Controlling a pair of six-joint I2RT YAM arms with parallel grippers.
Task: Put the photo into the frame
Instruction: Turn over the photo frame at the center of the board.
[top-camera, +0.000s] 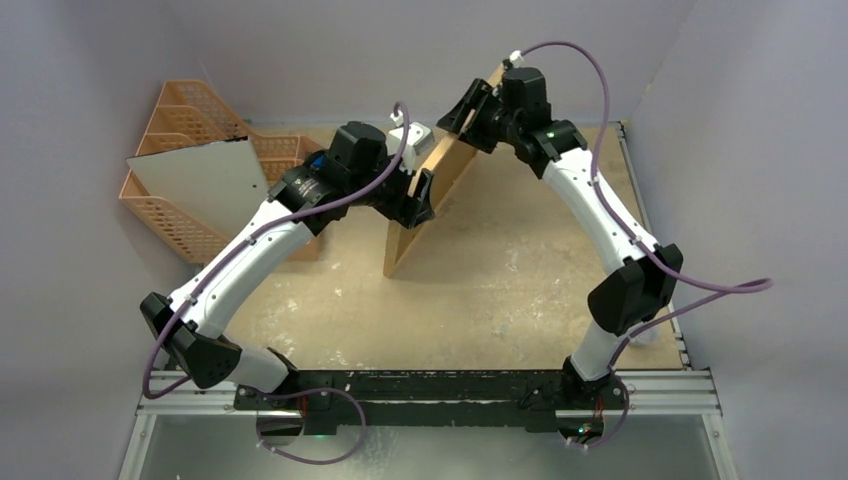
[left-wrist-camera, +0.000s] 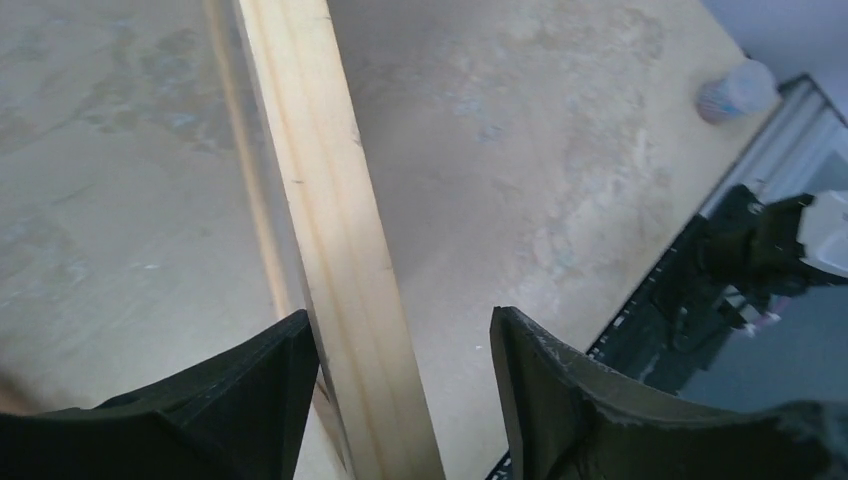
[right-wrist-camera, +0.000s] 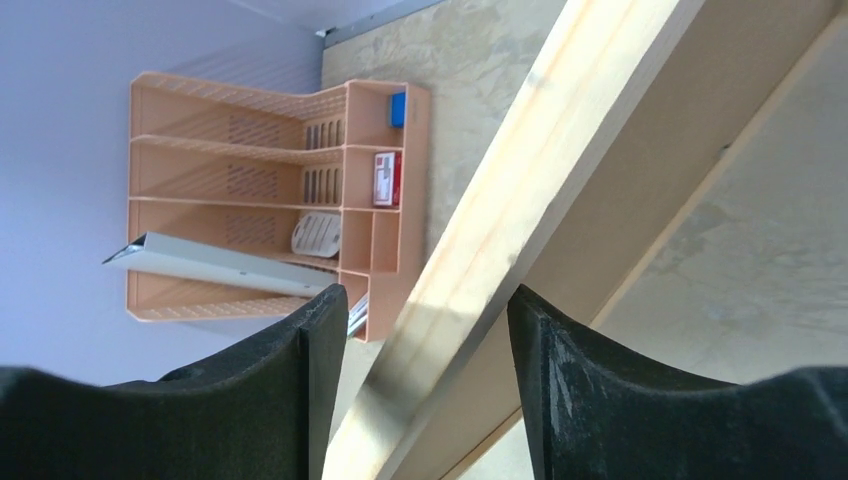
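Left hand (left-wrist-camera: 400, 320) astride thin light-wood frame (left-wrist-camera: 320, 200)

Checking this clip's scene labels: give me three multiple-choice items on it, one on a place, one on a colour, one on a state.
1. Where is the grey sheet?
A. at the near edge
B. on the organizer
C. by the right wall

2. What colour is the organizer?
A. blue
B. black
C. orange

3. How does the frame sit?
A. up on its edge on the table
B. lying flat
C. hung on a wall

Answers:
1 B: the sheet lies across the organizer at the left rear.
2 C: its mesh walls show orange in the top and right wrist views.
3 A: from above, the frame rises from one low corner on the table, with its brown back facing sideways.
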